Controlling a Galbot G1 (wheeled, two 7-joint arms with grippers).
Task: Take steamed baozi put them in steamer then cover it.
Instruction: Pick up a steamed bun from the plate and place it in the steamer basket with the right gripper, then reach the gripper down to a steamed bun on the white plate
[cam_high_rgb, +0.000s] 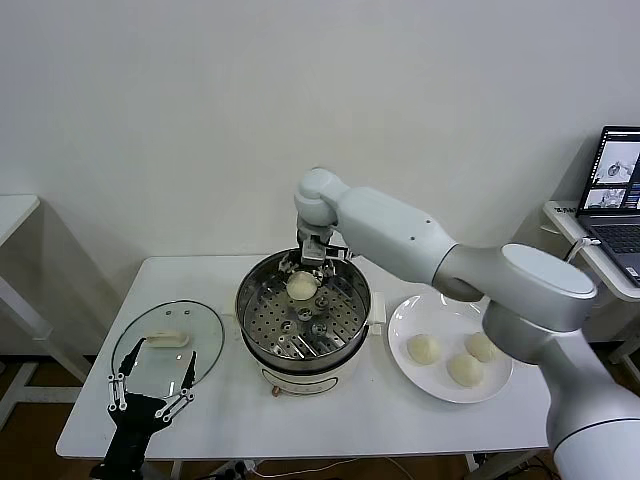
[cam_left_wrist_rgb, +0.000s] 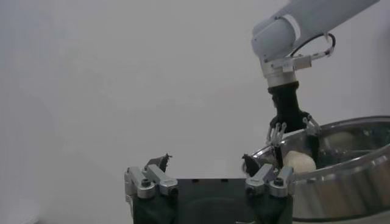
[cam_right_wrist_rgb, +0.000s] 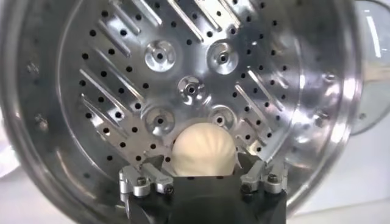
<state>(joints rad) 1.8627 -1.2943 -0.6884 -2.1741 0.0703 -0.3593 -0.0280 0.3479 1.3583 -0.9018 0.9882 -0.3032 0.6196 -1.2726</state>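
Observation:
The steamer (cam_high_rgb: 247, 318) stands mid-table with its perforated tray (cam_right_wrist_rgb: 183, 73) showing. One steamed baozi (cam_high_rgb: 301, 287) (cam_right_wrist_rgb: 204, 152) rests on the far part of the tray. My right gripper (cam_high_rgb: 304, 272) (cam_right_wrist_rgb: 204, 165) reaches down into the pot, open, one finger on each side of that bun with slight gaps. A white plate (cam_high_rgb: 400, 325) to the right holds three more baozi (cam_high_rgb: 423, 349). The glass cover (cam_high_rgb: 135, 360) with its white handle (cam_high_rgb: 167, 339) lies flat on the left. My left gripper (cam_high_rgb: 150, 392) (cam_left_wrist_rgb: 207, 161) hovers open at the cover's near edge, holding nothing.
The steamer sits on a white electric base (cam_high_rgb: 300, 380). A laptop (cam_high_rgb: 618, 190) stands on a side table at the far right. Another white table's corner (cam_high_rgb: 15, 210) shows at the far left. The table's front edge runs just below my left gripper.

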